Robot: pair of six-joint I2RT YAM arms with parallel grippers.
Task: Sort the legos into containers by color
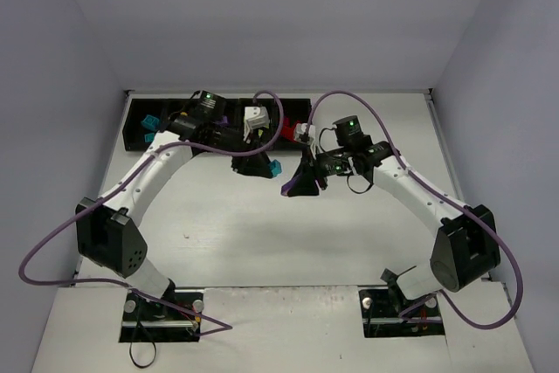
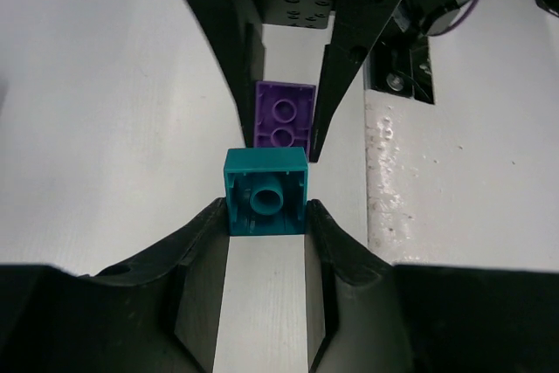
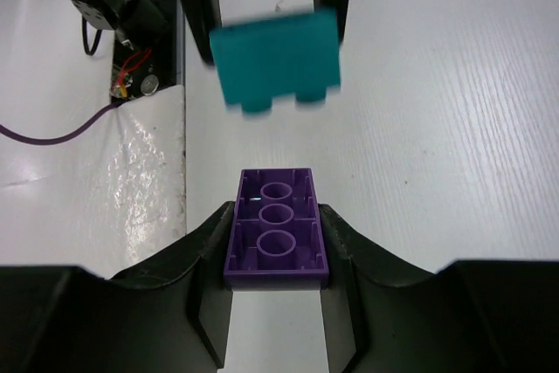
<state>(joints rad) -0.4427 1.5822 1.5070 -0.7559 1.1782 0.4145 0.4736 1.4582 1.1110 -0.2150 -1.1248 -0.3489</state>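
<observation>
Left wrist view shows my left claw (image 2: 266, 218) clamped on a teal brick (image 2: 265, 191), pinched by its side walls with the hollow underside toward the lens, a hold that suits carrying. My right claw (image 3: 276, 242) grips a purple brick (image 3: 276, 231) the same way, and the teal one hangs at its 12 o'clock, close by. The containers (image 1: 133, 135) lie along the far edge, and a teal lego (image 1: 151, 121) sits in the leftmost bin at my 10 o'clock, so I judge mine belongs there.
</observation>
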